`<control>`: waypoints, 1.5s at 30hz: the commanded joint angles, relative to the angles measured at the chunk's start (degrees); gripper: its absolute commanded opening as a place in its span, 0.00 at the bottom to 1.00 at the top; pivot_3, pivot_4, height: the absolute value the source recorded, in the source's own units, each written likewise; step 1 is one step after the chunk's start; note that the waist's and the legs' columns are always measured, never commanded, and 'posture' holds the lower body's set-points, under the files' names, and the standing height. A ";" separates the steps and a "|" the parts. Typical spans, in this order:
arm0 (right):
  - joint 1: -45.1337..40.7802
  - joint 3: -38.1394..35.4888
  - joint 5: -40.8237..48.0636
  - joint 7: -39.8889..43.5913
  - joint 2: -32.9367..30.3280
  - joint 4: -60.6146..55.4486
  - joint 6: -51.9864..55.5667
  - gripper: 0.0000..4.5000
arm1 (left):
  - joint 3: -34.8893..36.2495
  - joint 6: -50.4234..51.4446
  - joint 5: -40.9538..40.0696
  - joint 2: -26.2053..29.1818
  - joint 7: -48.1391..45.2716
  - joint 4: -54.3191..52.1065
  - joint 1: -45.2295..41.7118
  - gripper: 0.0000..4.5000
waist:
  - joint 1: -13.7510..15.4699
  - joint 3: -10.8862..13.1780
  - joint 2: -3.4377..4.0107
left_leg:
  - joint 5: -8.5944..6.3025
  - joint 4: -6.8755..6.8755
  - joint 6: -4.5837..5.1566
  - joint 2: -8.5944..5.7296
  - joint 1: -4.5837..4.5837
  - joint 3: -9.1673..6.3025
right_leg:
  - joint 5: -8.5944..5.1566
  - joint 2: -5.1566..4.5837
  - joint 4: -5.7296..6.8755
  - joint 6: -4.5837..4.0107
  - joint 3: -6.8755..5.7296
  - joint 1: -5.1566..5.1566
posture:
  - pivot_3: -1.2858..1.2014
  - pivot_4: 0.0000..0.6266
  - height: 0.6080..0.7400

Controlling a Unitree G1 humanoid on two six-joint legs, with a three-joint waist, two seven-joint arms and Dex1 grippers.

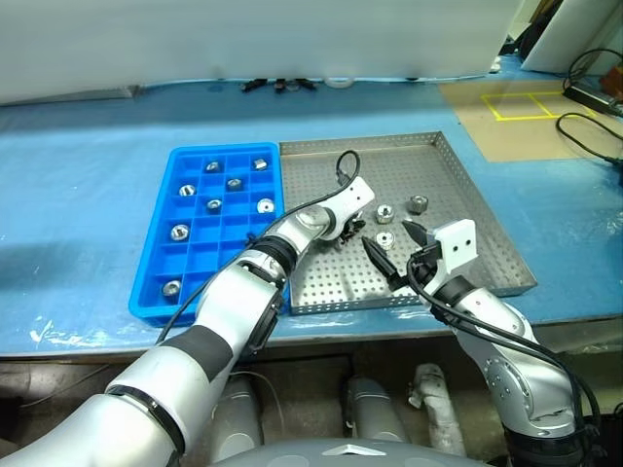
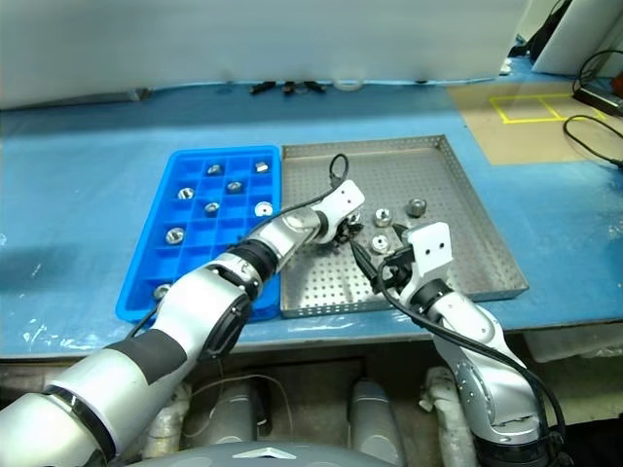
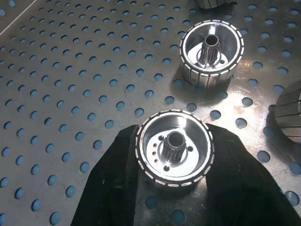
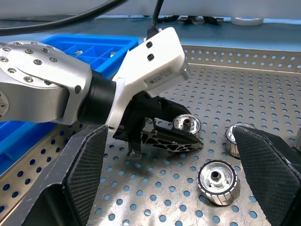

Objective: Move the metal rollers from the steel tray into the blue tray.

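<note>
Steel tray (image 1: pixel 467 195) holds the left gripper (image 4: pixel 188 136) clamped on a metal roller (image 3: pixel 174 148); right gripper (image 1: pixel 391 251) gapes empty.

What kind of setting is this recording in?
Probably a factory or lab workbench: a blue mat-covered bench, a perforated steel tray of metal rollers, and a compartmented blue tray for sorting.

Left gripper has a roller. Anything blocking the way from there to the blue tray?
Nothing visible. The left gripper is shut on a roller in the steel tray; bare perforated metal and two low rims lie before the blue tray, which has free compartments.
</note>
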 commanded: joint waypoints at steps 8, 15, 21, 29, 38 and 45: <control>-1.25 -0.35 0.90 1.29 0.12 -0.65 -0.85 1.00 | 8.10 -3.43 -9.72 8.95 -20.13 -5.92 -6.15 0.38 | 0.26 0.00 0.02 | -0.12 -0.08 0.19 0.03 -0.73 0.00 | 0.12 -0.02 -0.42 -0.06 -0.03 -0.38 | 0.34 0.24 1.00; -5.62 0.55 1.18 5.13 -0.85 2.93 -1.37 1.00 | 9.53 4.57 -17.06 17.57 -33.57 -23.44 -0.51 0.38 | 0.67 0.02 0.05 | -0.18 -0.05 0.18 0.08 -0.68 0.03 | 0.12 -0.02 -0.40 -0.08 -0.02 -0.35 | 0.38 0.24 1.00; -12.31 1.98 1.51 9.90 -1.60 7.85 -1.86 1.00 | 10.42 15.61 -20.98 25.93 -32.35 -46.22 9.74 0.38 | 0.94 0.06 0.12 | -0.12 -0.02 0.08 0.31 -0.57 0.09 | 0.16 0.02 -0.28 -0.15 -0.03 -0.33 | 0.42 0.24 1.00; -19.20 5.47 1.42 14.96 -0.46 14.29 -2.90 1.00 | 12.08 27.38 -26.07 34.35 -28.72 -69.86 24.28 0.38 | 3.68 0.07 0.15 | -0.05 -0.03 -0.03 0.35 -0.58 0.07 | 0.16 0.06 -0.22 -0.17 -0.08 -0.31 | 0.47 0.24 1.00; -21.30 7.01 0.94 17.60 -0.05 17.77 -3.84 1.00 | 13.74 28.74 -28.98 42.39 -27.92 -74.15 39.56 0.38 | 5.29 0.08 0.16 | 0.13 -0.04 -0.35 0.37 -0.44 0.01 | 0.14 0.07 0.28 -0.17 -0.10 -0.39 | 0.49 0.24 1.00; -21.04 6.54 0.68 17.62 -0.35 17.50 -3.59 1.00 | 10.49 26.44 -27.42 42.75 -27.82 -71.35 42.76 0.38 | 5.18 0.08 0.16 | 0.24 -0.11 -0.54 0.36 0.04 0.01 | 0.08 0.10 0.63 -0.11 0.00 -0.31 | 0.48 0.24 1.00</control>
